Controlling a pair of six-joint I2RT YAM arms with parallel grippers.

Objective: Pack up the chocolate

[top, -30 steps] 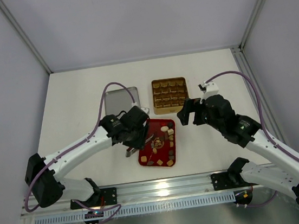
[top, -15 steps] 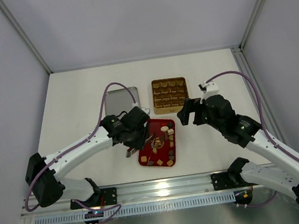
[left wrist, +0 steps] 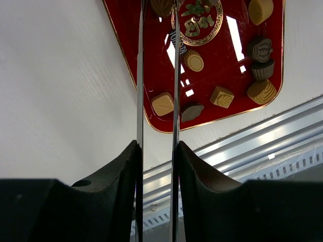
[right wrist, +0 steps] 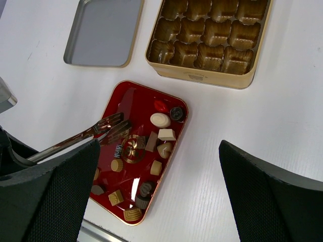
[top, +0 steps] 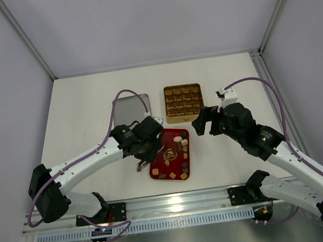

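picking step: the left gripper (left wrist: 157, 166) holds metal tongs (right wrist: 83, 135) in narrowed jaws, tips over the red tray (right wrist: 126, 103), where the chocolate (right wrist: 160, 120) lies scattered lengthwise from the near edge towards the gold tin (right wrist: 197, 76). next, likely, the tongs pinch one piece and carry it to a tin cell; the right gripper (top: 199, 123) hovers with jaws wide, empty.

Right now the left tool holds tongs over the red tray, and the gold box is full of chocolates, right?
No, the gold box is empty; the right wrist view shows bare cups. The chocolates lie on the red tray, where the left tool holds the tongs.
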